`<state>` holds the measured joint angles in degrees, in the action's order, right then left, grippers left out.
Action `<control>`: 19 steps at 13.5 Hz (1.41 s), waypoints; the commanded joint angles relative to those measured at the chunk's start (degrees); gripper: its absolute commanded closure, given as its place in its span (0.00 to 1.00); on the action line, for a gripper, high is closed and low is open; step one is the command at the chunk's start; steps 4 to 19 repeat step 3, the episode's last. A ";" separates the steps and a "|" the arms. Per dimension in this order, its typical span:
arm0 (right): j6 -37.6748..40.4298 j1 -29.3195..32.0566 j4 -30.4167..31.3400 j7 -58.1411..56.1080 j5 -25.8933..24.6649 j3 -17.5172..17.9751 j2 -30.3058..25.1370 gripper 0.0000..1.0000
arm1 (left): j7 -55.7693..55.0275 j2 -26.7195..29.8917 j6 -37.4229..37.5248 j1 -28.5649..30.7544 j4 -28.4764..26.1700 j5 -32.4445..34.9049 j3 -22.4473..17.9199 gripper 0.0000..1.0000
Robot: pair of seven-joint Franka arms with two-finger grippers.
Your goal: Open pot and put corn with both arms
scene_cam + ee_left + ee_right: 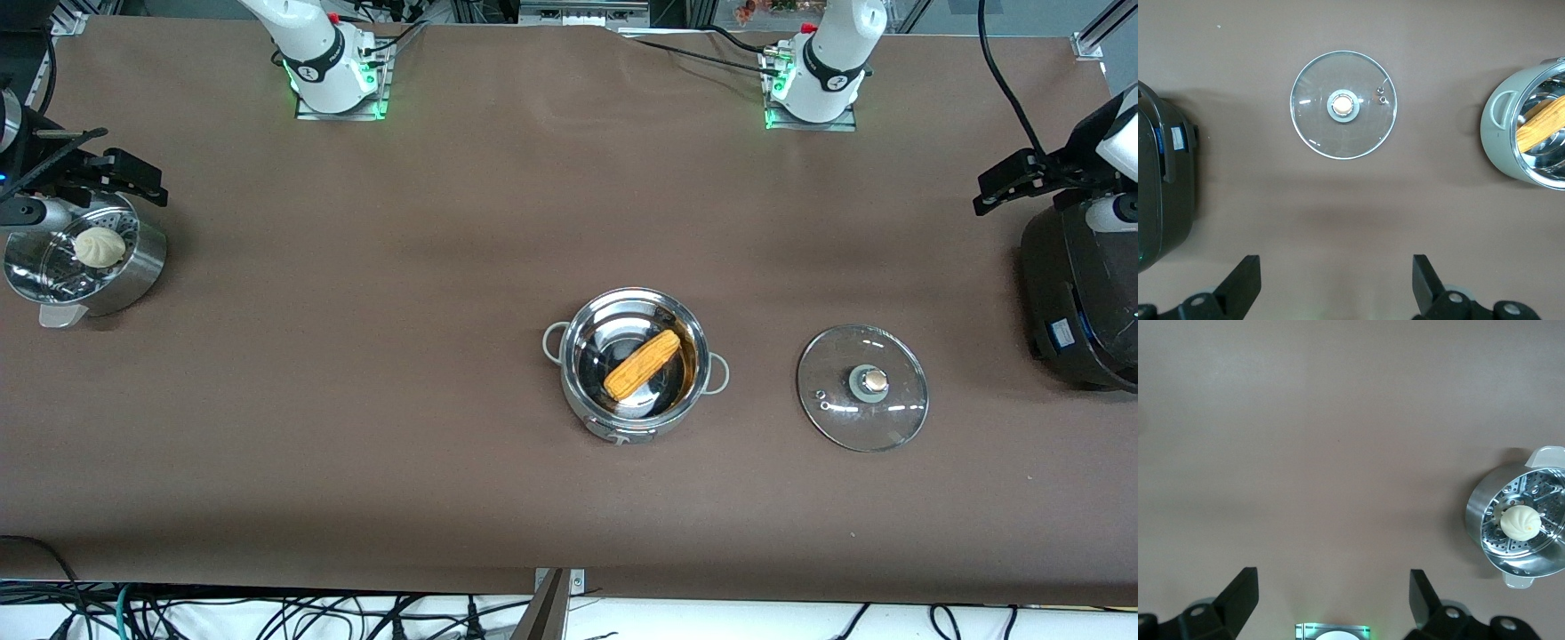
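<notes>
The steel pot (622, 425) stands open at the table's middle, with the yellow-orange corn (642, 364) lying inside it. Its glass lid (862, 388) with the beige knob lies flat on the table beside the pot, toward the left arm's end. The left wrist view shows the lid (1343, 105), the pot (1501, 143) and the corn (1541, 123). My left gripper (1005, 185) is open and empty, raised beside the black cooker; its jaws (1337, 287) hold nothing. My right gripper (124, 178) is open and empty over the steamer basket's edge; it also shows in the right wrist view (1333, 607).
A big black cooker (1080, 293) stands at the left arm's end, also in the left wrist view (1161, 193). A perforated steamer basket (133, 276) with a white bun (99, 246) stands at the right arm's end, also in the right wrist view (1478, 513). Brown cloth covers the table.
</notes>
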<state>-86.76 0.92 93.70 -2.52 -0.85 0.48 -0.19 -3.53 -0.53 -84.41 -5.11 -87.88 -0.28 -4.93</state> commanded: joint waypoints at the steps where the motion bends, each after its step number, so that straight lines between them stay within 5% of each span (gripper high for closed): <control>1: 0.10 0.22 -1.33 0.15 -0.64 0.14 1.15 0.00 | -0.43 -0.70 1.27 0.10 1.83 -0.69 0.19 0.00; 19: 0.01 0.31 -1.33 0.15 -0.47 -0.04 1.16 0.00 | -0.34 -0.70 1.27 0.10 1.83 -0.69 0.10 0.00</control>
